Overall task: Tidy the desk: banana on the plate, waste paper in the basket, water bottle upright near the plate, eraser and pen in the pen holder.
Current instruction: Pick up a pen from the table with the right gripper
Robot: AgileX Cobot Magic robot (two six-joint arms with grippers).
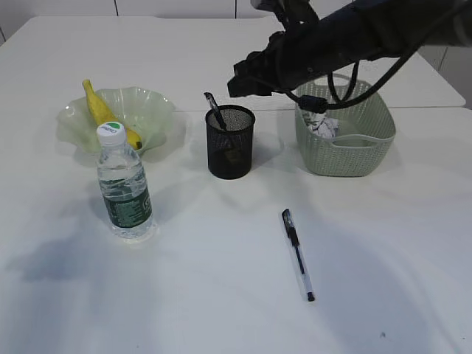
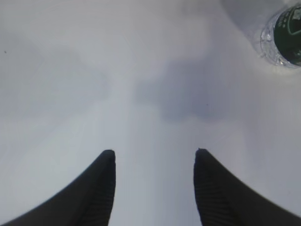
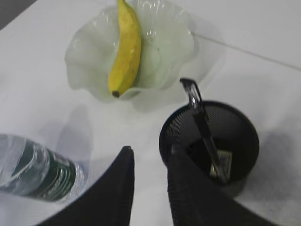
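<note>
My right gripper hangs above the pen holder, jaws a narrow gap apart, nothing between them. One pen stands in the holder already, w/ what looks like the eraser at the bottom. My left gripper is part open over bare table, holding nothing.

Task things: banana on the plate, paper in the basket, bottle upright just in front of the plate. Left over, I judge: second pen lying flat on the table, well in front of the holder.

Doing it well: come down over the pen's mid-barrel, jaws across it not along it, since it's thin and may roll. Lift clear, tip it vertical, drop inside the rim w/o knocking the standing pen. Holder is light mesh, could tip.

Writing: bottle has a dark green label, text too small to read. Cap shows a green mark, unreadable. No brand legible on pens.
</note>
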